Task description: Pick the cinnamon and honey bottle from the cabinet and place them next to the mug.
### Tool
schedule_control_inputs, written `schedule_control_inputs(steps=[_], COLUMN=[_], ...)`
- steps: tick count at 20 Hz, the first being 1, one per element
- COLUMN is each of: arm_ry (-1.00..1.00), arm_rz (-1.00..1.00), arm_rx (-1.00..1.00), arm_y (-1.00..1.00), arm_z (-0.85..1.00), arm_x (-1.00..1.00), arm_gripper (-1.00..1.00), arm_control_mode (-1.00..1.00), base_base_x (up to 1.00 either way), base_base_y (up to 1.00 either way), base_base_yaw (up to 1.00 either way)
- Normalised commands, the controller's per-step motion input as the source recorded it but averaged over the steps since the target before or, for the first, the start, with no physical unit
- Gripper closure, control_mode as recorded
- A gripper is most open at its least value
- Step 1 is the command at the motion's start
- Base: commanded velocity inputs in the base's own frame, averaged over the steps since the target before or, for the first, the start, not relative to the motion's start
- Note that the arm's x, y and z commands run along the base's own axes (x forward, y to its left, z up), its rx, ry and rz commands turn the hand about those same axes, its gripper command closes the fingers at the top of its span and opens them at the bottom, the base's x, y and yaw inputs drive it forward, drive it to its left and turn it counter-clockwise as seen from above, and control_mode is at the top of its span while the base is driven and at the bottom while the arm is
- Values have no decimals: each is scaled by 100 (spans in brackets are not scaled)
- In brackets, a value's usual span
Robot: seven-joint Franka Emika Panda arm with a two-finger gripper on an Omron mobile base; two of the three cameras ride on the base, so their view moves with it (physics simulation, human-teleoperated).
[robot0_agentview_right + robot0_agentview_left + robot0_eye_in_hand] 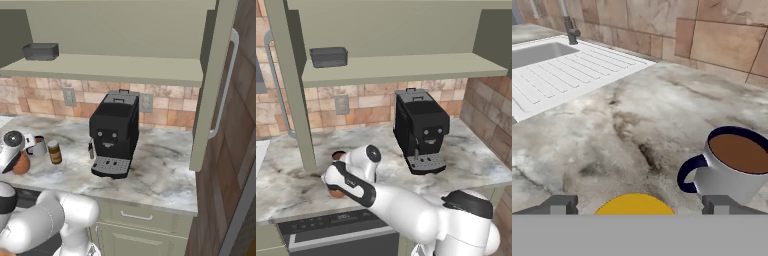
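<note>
The honey bottle (21,164) stands on the marble counter, its yellow cap (634,204) right below my gripper (640,205). The fingertips (560,204) are spread wide on either side of the cap, clear of it, so the gripper is open. The white mug (734,165) with the dark blue handle and brown liquid stands close to the bottle; in the right base view the mug (39,145) is just behind it. The cinnamon (54,152) stands upright on the counter beside the mug. In the left base view my arm covers most of the bottle (336,193). The cabinet (401,67) hangs above.
A black coffee machine (421,130) stands on the counter to the right. A dark grey tray (329,56) sits on the cabinet shelf. A white sink drainboard (572,65) lies beyond the mug. The cabinet's open door hangs above the counter near my arm.
</note>
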Motion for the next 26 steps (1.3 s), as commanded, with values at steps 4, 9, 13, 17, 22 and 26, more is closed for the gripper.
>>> schedule_control_inputs(steps=[4, 9, 13, 17, 22, 26], arm_ry=[0, 0, 6, 14, 18, 17], arm_rz=[0, 0, 0, -1, -2, -5], arm_rx=[0, 0, 0, 0, 0, 0], arm_y=[-8, -23, -40, -47, -48, -54], arm_z=[43, 47, 49, 61, 76, 71], arm_x=[0, 0, -5, -15, -4, 0], arm_gripper=[-100, -100, -100, -100, -100, -100], arm_control_mode=[-100, -100, -100, -100, -100, -100], base_base_x=[0, 0, 0, 0, 0, 0], base_base_y=[0, 0, 0, 0, 0, 0], base_base_yaw=[0, 0, 0, 0, 0, 0])
